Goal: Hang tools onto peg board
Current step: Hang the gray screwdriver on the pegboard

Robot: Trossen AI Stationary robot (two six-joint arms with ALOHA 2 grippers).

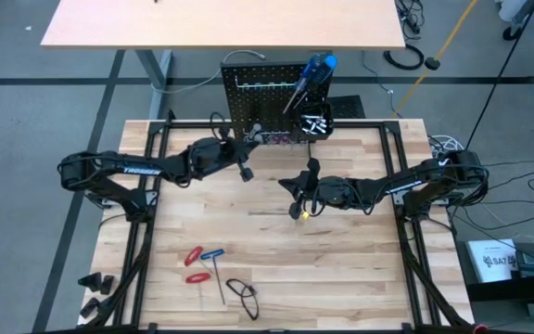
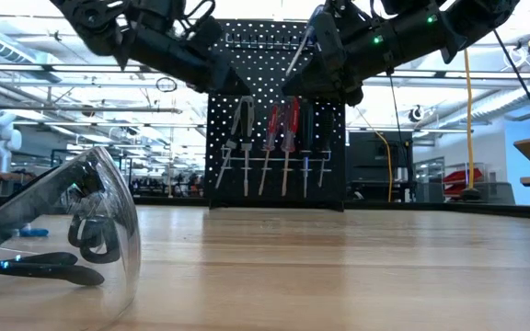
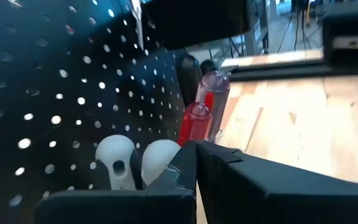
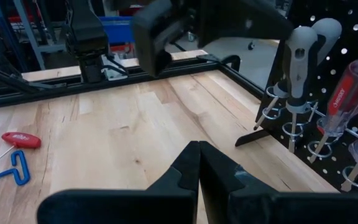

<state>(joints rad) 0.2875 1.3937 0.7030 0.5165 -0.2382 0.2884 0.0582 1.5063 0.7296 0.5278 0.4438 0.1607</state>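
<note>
Where perforated blk metal peg board (image 2: 277, 147), wood-grain table (image 1: 341, 260)

Safety glasses (image 2: 58, 230) on the tabletop (image 1: 360, 260) — near edge.

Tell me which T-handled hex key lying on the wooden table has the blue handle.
It is the blue T-handled hex key, nearest the safety glasses; the other two T-handled keys beside it have red handles.

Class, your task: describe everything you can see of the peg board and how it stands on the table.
The peg board is a small black perforated panel, seemingly metal, standing upright at the table's far edge. Metal ring holders across its front carry hanging tools: white-handled ones and red-handled screwdrivers. In the high view, a blue-handled tool sticks up near its right end. Neither gripper visibly touches it.
</note>
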